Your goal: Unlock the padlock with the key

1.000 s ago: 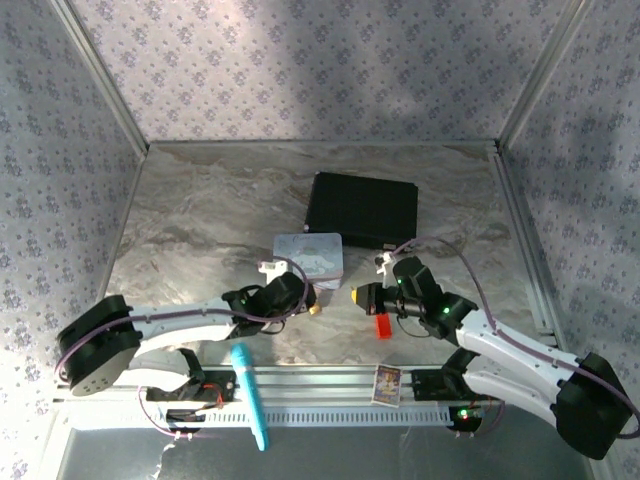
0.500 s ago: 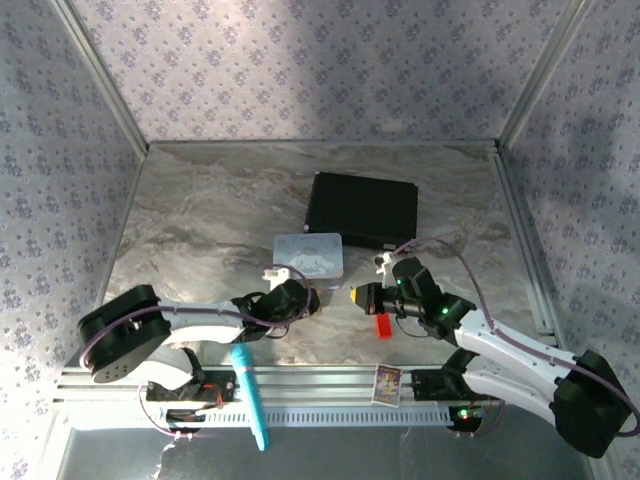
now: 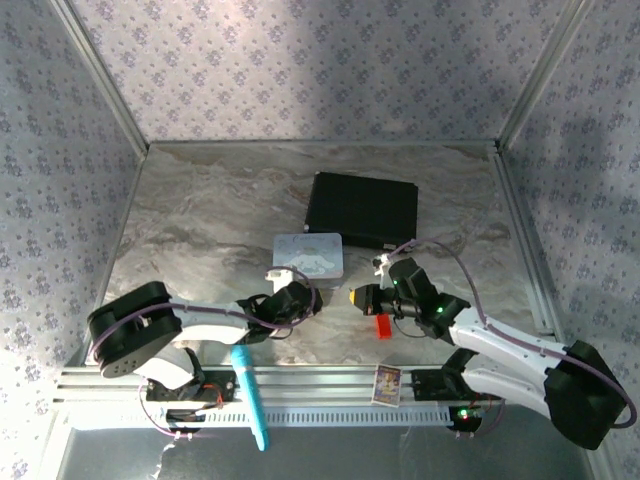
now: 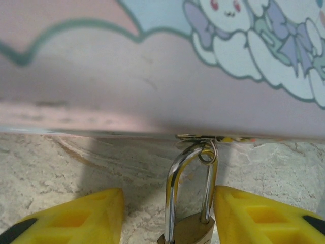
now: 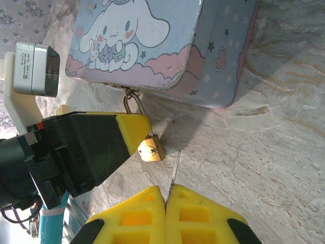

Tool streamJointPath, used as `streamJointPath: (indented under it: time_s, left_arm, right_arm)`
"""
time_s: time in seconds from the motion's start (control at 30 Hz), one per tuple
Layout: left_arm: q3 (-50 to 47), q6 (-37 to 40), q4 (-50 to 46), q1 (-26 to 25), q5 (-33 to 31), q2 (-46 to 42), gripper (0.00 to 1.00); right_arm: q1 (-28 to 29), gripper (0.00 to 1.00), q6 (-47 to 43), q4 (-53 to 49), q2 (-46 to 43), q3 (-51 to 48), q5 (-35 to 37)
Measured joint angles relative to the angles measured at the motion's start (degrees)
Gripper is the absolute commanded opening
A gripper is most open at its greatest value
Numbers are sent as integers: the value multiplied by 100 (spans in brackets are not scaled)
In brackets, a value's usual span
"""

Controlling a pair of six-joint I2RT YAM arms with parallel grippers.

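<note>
The padlock (image 4: 189, 230) hangs off the tin (image 5: 152, 46) between the 2 spread fingers of the left gripper (image 4: 167, 203) — near it, the right gripper (image 5: 166, 190) is clamped on the key (image 5: 175, 168) — its thin tip pointing towards the padlock.

— Around the marbled tabletop (image 3: 220, 210)?
— Walled on three sides with pale floral wallpaper (image 3: 300, 60); silvery metal posts (image 3: 100, 70) rising from its far corners.
— Along its near edge?
— Aluminium rail (image 3: 320, 380), then a white slotted strip (image 3: 350, 413) just past that.
— Light?
— Soft bright patch on the wallpaper above the tabletop's far edge; lit possibly from overhead, hard to say.
</note>
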Motion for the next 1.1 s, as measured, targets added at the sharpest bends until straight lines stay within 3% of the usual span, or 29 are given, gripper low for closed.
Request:
streamJointPath:
  time_s: [0.3,0.53,1.1]
  left_arm:
    - [59,-61,337,-33,-195,243,24]
    - [157,-306,450,-37,168,376,12]
    - [146,-1574,92,-7,313,-229,8]
  right_arm:
    - [26,0,247,487,361,-284,4]
    - [133,0,682,1259,772,-516,-90]
    - [46,0,2391,4586,2643,-933,-1692]
